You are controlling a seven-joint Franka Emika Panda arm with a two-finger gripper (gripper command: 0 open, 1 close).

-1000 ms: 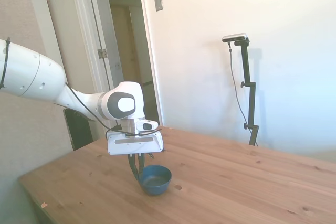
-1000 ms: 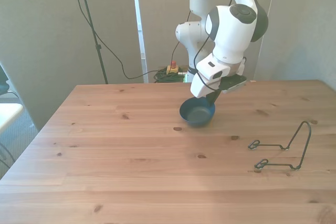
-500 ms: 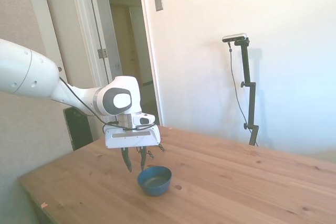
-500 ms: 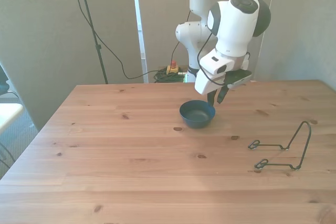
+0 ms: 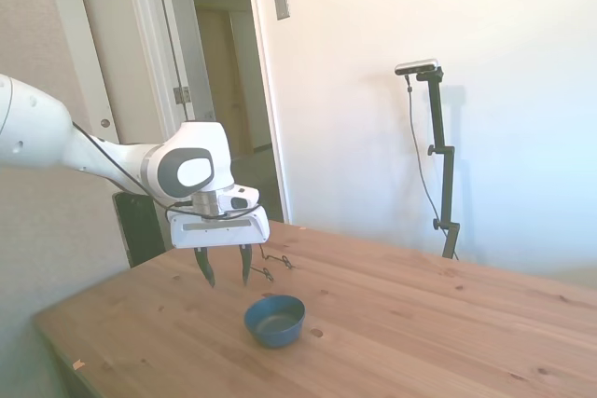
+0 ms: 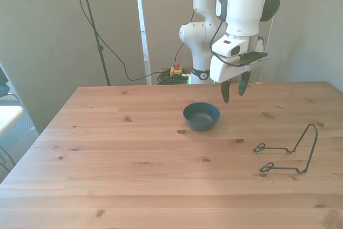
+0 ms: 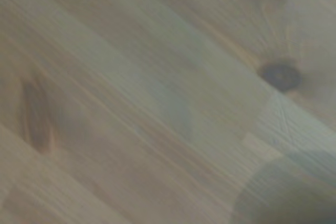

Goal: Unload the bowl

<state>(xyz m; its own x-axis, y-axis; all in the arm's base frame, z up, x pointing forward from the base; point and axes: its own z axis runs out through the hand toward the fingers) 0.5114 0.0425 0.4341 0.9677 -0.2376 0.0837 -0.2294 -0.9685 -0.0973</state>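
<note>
The small dark blue bowl (image 5: 275,320) stands upright on the wooden table (image 5: 420,323), near the middle of the far half in the front view (image 6: 201,116). My gripper (image 5: 227,279) hangs open above the table, apart from the bowl and holding nothing. In the front view the gripper (image 6: 233,96) is higher than the bowl and just off its rim toward the front view's right. The wrist view shows blurred table planks (image 7: 131,108) with a dark knot (image 7: 281,75).
A thin dark wire rack (image 6: 286,151) lies on the table at the front view's right, well away from the bowl; in the side view a bit of the rack (image 5: 275,263) shows just behind the gripper. A doorway stands behind the arm.
The gripper let go of the bowl's rim, opened, rose and drew off toward the front view's right. The bowl stays on the table.
</note>
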